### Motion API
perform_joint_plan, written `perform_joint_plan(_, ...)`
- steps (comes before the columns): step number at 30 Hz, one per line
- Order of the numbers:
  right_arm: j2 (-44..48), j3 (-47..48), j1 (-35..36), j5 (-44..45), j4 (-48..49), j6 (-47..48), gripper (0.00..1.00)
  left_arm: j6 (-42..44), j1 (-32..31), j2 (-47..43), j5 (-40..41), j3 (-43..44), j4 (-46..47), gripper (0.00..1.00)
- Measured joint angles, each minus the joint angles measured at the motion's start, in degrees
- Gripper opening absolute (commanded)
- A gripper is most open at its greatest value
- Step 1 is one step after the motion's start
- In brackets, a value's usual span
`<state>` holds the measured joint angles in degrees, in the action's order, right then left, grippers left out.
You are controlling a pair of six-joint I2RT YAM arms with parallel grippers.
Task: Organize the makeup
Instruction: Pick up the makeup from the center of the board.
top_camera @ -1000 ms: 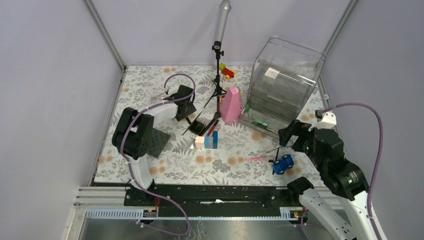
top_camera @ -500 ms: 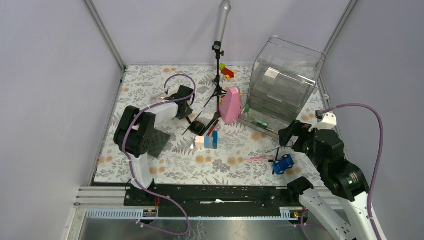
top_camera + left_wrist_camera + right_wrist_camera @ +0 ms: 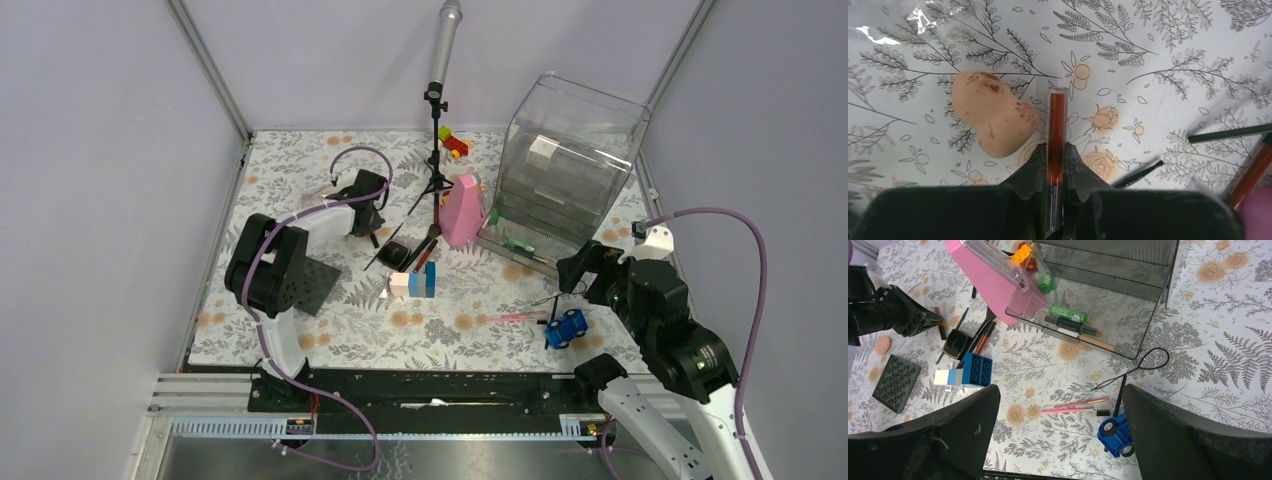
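Peach sponge [image 3: 993,112] sits just beside left gripper [image 3: 1055,150].

The left gripper [image 3: 377,231] sits low near the black compact [image 3: 398,256], the right gripper [image 3: 578,274] near the blue car [image 3: 566,327].

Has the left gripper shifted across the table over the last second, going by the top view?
No. The left gripper sits at the same spot just left of the black compact, closed on the red lip gloss.
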<state>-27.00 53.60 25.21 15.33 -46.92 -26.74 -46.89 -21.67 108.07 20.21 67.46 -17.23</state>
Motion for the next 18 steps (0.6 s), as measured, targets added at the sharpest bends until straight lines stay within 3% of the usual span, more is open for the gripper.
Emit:
perform_joint_plan(8, 0.4, 0.0, 0.0, 0.0, 0.0, -0.2, 1.00, 9.0, -1.8, -11.7, 3.2, 0.0, -1.6, 0.00)
perform_joint_plan(14, 2.0, 0.0, 0.0, 0.7, 0.0, -0.4, 1.00, 22.8, -15.2, -22.9, 5.2, -0.1, 6.0, 0.00)
perform_joint_plan(18, 5.0, 1.0, 0.0, 3.0, -0.1, -0.6, 0.99, 32.2, -21.6, -25.4, -5.4, 0.7, 10.5, 0.00)
